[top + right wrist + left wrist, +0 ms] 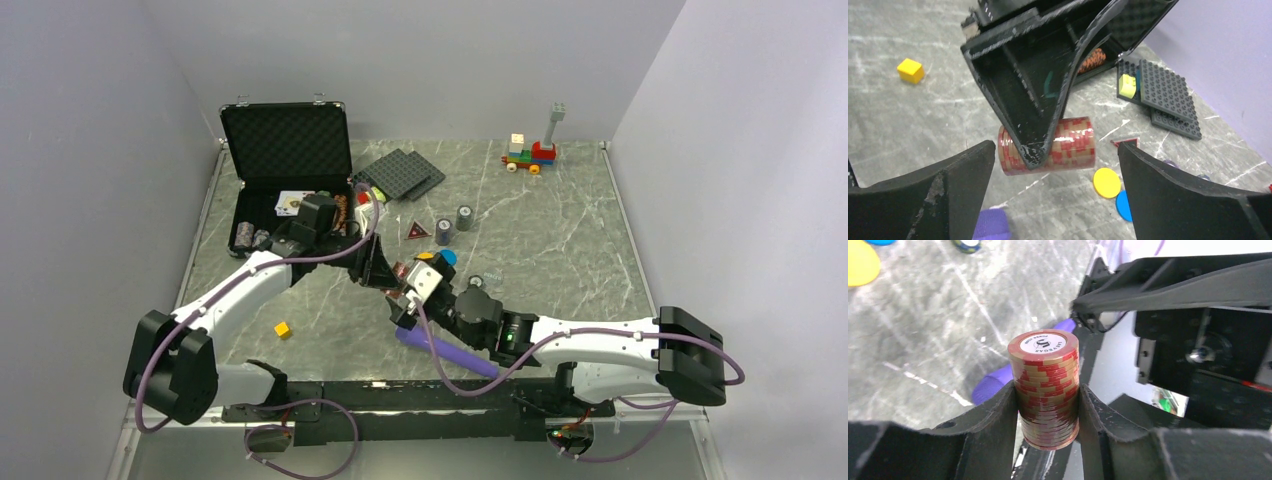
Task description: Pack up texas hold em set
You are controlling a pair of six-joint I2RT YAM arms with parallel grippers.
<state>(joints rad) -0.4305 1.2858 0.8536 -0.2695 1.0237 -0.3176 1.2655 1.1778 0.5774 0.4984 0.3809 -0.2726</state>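
Purple cylinder [450, 355] lies near on the desk [560, 250], just beside the right end effector [403, 300]. At mid-desk the left end effector [392, 272] meets the right one. An open black case [285, 140] sits far left, with a dark red triangle [417, 231] to its right

Left wrist view: the left fingers [998, 420] clamp a red-and-tan chip stack [1047, 385] by its sides, above the desk

Right wrist view: the right end effector is spread wide, its 2 fingers [963, 170] either side of the held stack and apart from it. Below lie a yellow disc [1106, 182] and, just beside it, a blue disc [1123, 205]
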